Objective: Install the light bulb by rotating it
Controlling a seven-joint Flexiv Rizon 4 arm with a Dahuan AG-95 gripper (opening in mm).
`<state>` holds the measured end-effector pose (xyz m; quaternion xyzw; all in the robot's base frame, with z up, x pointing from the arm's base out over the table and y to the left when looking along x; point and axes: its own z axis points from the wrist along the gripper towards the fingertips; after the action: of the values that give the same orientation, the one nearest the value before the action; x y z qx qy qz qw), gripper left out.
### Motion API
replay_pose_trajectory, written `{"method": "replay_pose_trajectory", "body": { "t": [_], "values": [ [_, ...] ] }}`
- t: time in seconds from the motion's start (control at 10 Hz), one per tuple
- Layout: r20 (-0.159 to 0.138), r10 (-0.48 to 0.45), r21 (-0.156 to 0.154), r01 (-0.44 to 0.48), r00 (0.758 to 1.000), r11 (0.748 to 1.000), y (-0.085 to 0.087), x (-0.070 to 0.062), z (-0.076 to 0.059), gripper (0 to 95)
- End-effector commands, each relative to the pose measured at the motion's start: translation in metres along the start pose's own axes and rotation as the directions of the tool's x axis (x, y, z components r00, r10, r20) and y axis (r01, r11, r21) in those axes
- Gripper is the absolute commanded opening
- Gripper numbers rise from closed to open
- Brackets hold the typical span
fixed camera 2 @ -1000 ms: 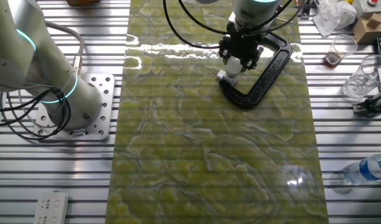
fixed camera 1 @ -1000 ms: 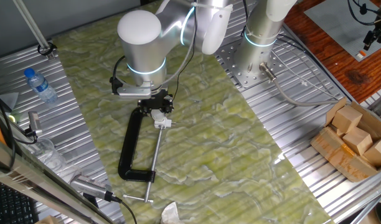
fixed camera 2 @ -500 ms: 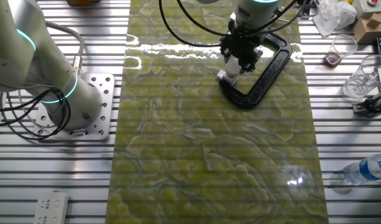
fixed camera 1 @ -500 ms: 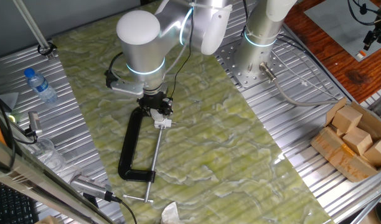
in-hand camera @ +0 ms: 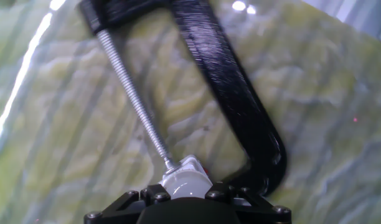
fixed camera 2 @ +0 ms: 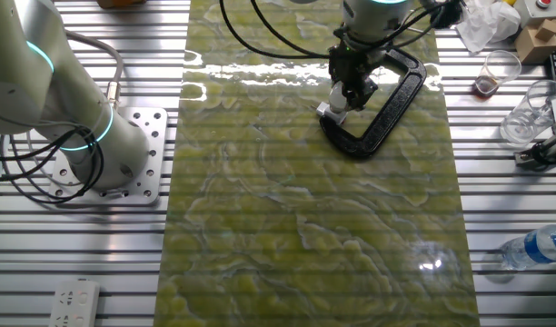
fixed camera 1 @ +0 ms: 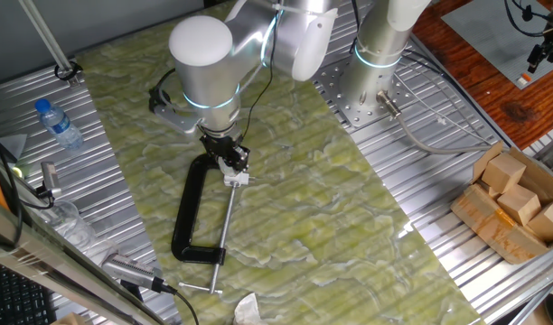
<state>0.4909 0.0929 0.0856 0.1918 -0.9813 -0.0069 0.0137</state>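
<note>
The light bulb [in-hand camera: 185,185] is small, pale grey-white and rounded. It sits between my fingers right above a small white square block [in-hand camera: 192,167] held at the screw end of a black C-clamp [in-hand camera: 231,93]. My gripper [in-hand camera: 185,194] is shut on the bulb and points straight down. In one fixed view the gripper [fixed camera 1: 229,161] stands over the block [fixed camera 1: 238,179] at the upper end of the clamp [fixed camera 1: 190,206]. In the other fixed view the gripper [fixed camera 2: 347,87] hides most of the bulb [fixed camera 2: 339,94].
The clamp's threaded screw [in-hand camera: 131,93] runs away from the block across the green mat [fixed camera 1: 331,226]. A water bottle [fixed camera 1: 58,124] and tools lie at the left. Wooden blocks [fixed camera 1: 516,194] sit at the right. A second arm's base [fixed camera 2: 124,159] stands beside the mat.
My wrist has turned about its vertical axis over the block, with its side part swinging round to the back left. The bulb and clamp have stayed in place.
</note>
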Motion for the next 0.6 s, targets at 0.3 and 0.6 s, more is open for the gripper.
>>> {"method": "replay_pose_trajectory", "body": {
  "t": [0.3, 0.6],
  "values": [
    [-0.011, 0.243, 0.026, -0.242, 0.970, 0.970, 0.0006, -0.0001, 0.0008, 0.0],
    [-0.011, 0.243, 0.026, -0.242, 0.970, 0.970, 0.0006, -0.0001, 0.0008, 19.0]
  ]
}}
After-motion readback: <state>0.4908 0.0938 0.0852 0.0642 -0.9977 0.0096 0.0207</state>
